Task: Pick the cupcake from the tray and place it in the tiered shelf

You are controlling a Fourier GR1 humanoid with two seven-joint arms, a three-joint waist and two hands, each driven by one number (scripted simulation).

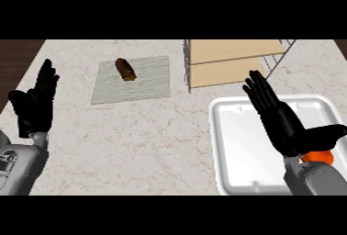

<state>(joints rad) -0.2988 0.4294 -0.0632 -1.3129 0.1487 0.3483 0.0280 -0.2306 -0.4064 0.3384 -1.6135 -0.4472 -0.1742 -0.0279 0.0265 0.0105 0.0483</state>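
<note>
A pale marble counter (pixel 136 151) is filling most of the view, running to a dark strip at the far left. At the far right a wire tiered shelf (pixel 230 64) with light wooden boards is standing against the back edge, and just in front of it a white tray (pixel 237 151) with a raised rim is sitting at the near right. Left of the shelf a grey square mat (pixel 146 89) is lying flat, carrying a small brown pastry (pixel 126 69) near its far edge. The right hand (pixel 278 119) is hovering over the tray with fingers straight and released, grasping nothing, the thumb sticking out to the right. Just beside that wrist, a small orange shape is peeking out at the tray's right side; it is likely the cupcake (pixel 318 158), though most of it is being hidden by the hand and forearm. The left hand (pixel 34 103) is resting open at the left edge, fingers up and released. The step in hand seems to be the reach for the cupcake, so the task is barely beginning. To do it well, the right hand should be drawing back and turning toward the orange shape, coming down over it, then curling around its sides rather than pressing on top, and lifting clear of the tray's rim before heading to a shelf board.
</note>
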